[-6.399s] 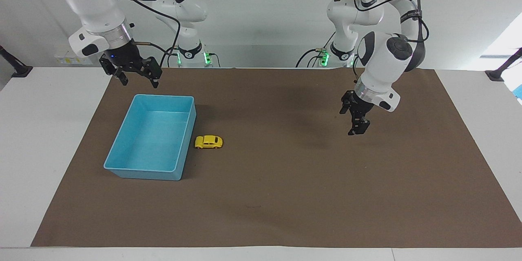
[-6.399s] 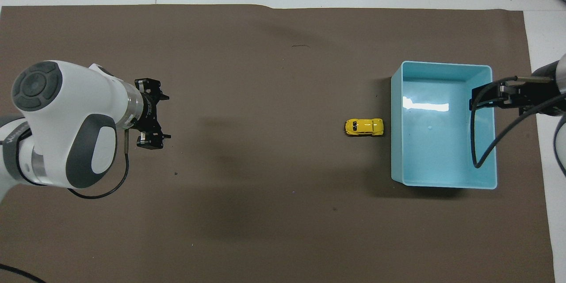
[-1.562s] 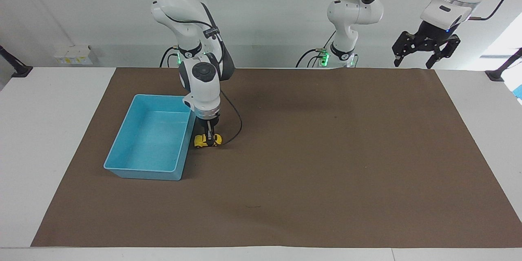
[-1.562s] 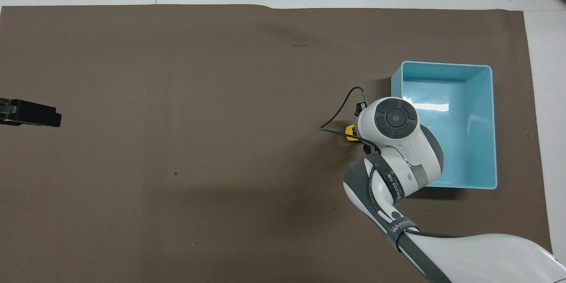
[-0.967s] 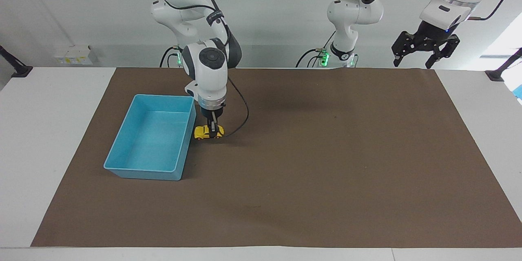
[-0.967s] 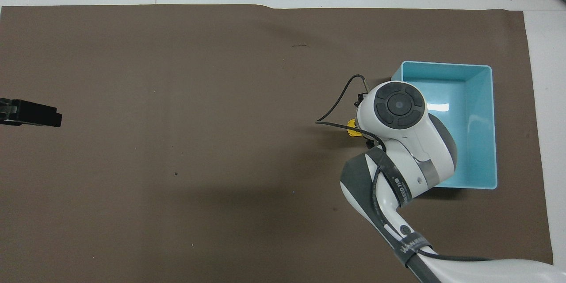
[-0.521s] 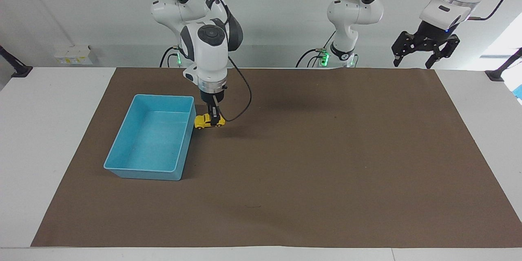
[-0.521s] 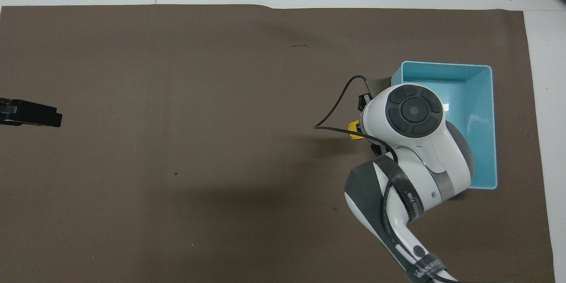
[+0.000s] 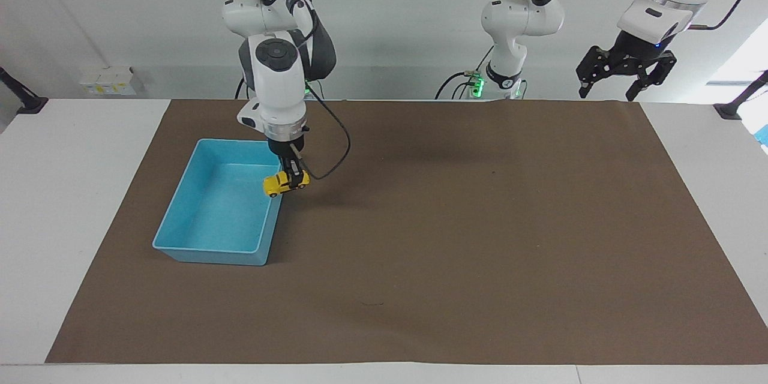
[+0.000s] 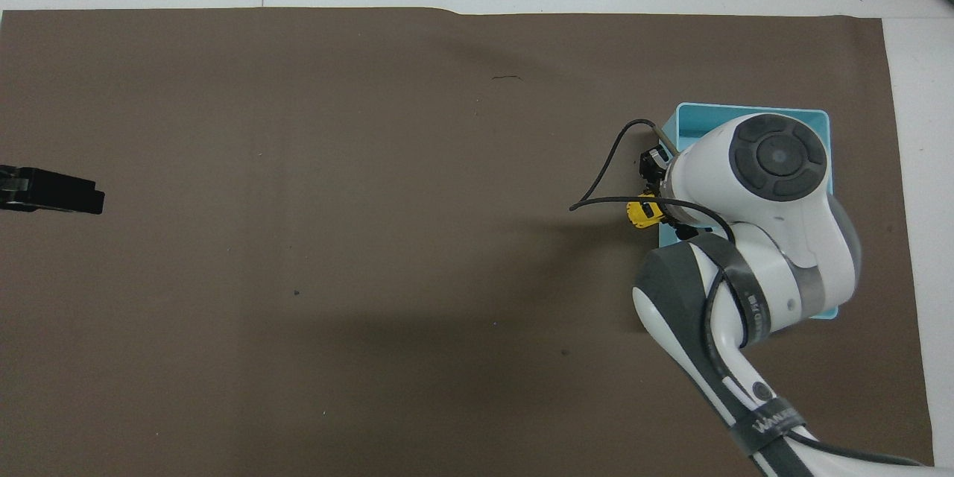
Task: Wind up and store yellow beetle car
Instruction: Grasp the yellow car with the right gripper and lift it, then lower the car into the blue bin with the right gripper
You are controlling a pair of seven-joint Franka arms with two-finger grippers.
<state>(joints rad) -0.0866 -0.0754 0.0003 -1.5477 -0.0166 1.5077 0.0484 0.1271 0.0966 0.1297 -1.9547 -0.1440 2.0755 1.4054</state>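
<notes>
Right fingers [image 9: 295, 182] clamped on yellow beetle car [image 9: 282, 183], over blue bin [image 9: 180, 216] rim | left fingers [image 9: 624, 81] apart, raised, waiting

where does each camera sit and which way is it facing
Facing view: high across the table, looking at the robots; shows most of the white right arm, the right gripper holding the tiny yellow beetle car over the rim of the light blue plastic bin, the left gripper raised, waiting.
Overhead view: above the robots' end, looking steeply down; shows the right arm's wrist and the left gripper's tip.
Shared: car, bin, brown mat.
</notes>
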